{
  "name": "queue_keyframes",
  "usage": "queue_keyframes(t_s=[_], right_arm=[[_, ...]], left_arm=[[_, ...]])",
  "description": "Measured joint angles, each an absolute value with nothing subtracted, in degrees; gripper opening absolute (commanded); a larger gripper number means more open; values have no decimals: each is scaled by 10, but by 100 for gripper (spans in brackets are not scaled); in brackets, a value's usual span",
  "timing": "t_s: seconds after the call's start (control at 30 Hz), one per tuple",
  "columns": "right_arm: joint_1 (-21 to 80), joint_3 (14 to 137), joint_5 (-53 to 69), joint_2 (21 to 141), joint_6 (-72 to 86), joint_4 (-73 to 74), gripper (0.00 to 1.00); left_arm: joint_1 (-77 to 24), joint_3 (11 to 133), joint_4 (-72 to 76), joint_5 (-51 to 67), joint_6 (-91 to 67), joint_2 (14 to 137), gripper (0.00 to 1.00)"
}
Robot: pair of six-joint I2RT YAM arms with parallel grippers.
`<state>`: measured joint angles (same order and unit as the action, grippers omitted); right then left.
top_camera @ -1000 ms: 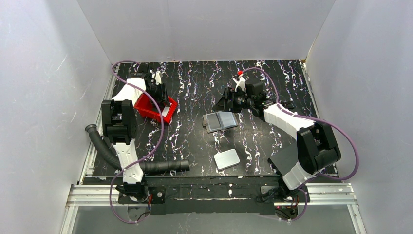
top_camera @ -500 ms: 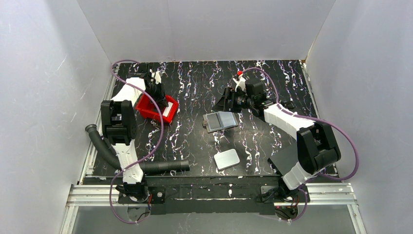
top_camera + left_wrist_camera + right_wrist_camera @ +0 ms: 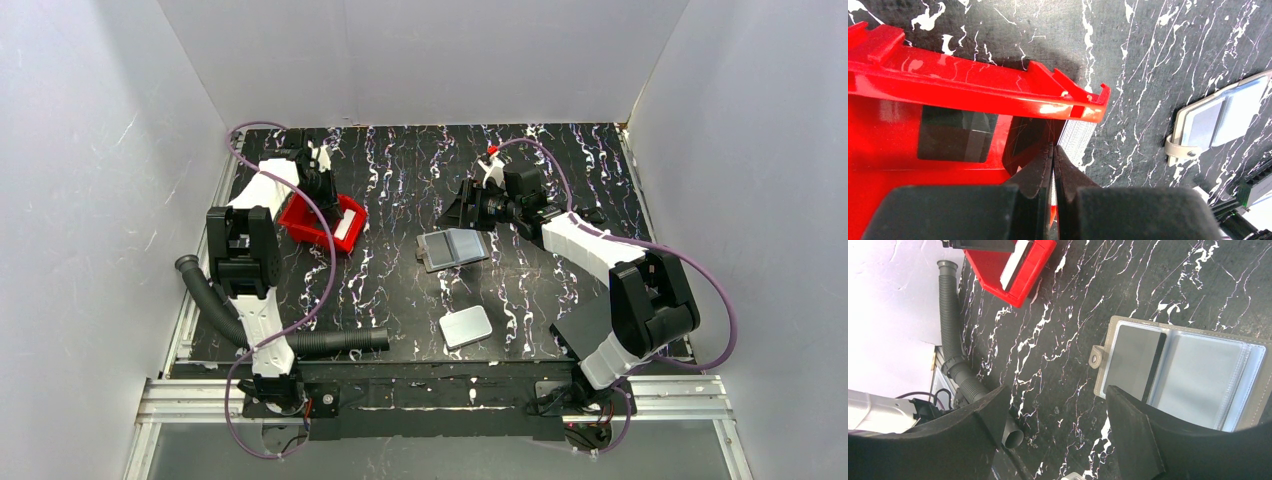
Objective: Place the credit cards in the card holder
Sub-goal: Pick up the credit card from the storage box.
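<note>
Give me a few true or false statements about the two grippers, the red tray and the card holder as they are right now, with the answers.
1. The left gripper has its jaws pinched together with nothing between them at the red tray. True.
2. The right gripper is clamped shut. False: its jaws stand wide apart with nothing between them, next to the card holder.
3. The card holder lies opened out flat, its clear sleeves facing up. True.
4. The card holder sits inside the red tray. False: it lies on the table, well apart from the tray.
</note>
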<state>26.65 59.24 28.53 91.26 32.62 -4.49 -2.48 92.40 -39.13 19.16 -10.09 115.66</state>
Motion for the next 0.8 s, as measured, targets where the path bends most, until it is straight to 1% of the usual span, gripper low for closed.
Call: queue_keyframes(t_s=[0.27, 0.3, 0.37, 0.43, 0.53, 0.8], right_arm=[[268, 592, 287, 913, 328, -47, 78], [268, 592, 287, 913, 328, -47, 78], [269, 592, 287, 913, 328, -48, 78], [271, 592, 286, 913, 328, -49, 78], [271, 592, 287, 913, 328, -49, 78], [275, 592, 286, 914, 328, -49, 78]], left_arm=[[-25, 923, -395, 167, -100, 1141, 0], [-25, 923, -395, 164, -100, 1137, 9], [-25, 922, -395, 159, -100, 1129, 35], [-25, 922, -394, 158, -94, 1124, 52], [-25, 922, -395, 159, -96, 1122, 56], [-29, 922, -399, 176, -96, 1129, 58]])
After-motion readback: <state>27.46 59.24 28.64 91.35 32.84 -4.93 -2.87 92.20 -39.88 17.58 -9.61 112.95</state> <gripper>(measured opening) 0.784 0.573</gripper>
